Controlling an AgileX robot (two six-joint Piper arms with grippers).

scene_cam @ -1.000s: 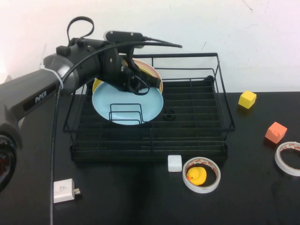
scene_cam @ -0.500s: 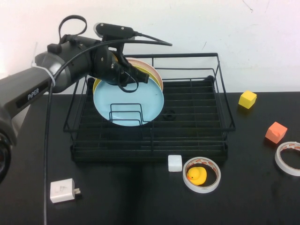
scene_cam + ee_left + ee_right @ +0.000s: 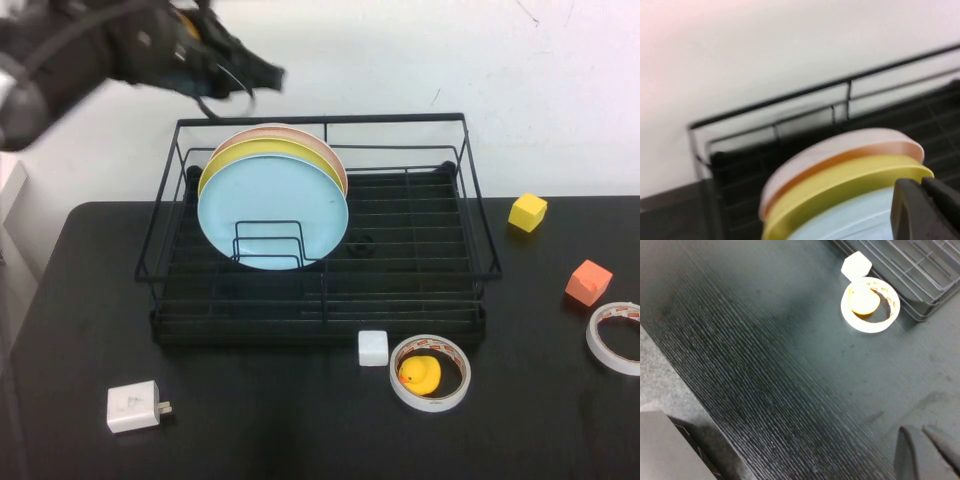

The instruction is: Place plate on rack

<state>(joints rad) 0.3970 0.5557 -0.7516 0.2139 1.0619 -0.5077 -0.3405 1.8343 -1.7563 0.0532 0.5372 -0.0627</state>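
Plate (image 3: 272, 210): light blue, upright on edge in the rack's left half, propped by a wire divider (image 3: 268, 242) in front and the yellow plate (image 3: 262, 152) behind; placement looks done.
Rack (image 3: 470, 200): black wire, on the tabletop (image 3: 300, 420).
Left gripper (image 3: 262, 76): above the rack's back left corner, jaws closed, empty.
Right gripper (image 3: 927, 452): over bare tabletop, jaws closed, empty, apparently parked.

No legible text, brand, number or sign appears in any view. The tape roll (image 3: 429, 373) near the front of the table (image 3: 300, 430) carries small reddish marks on its inner band, too small to read. The white charger (image 3: 133, 406) shows a faint grey marking on its face, also unreadable.
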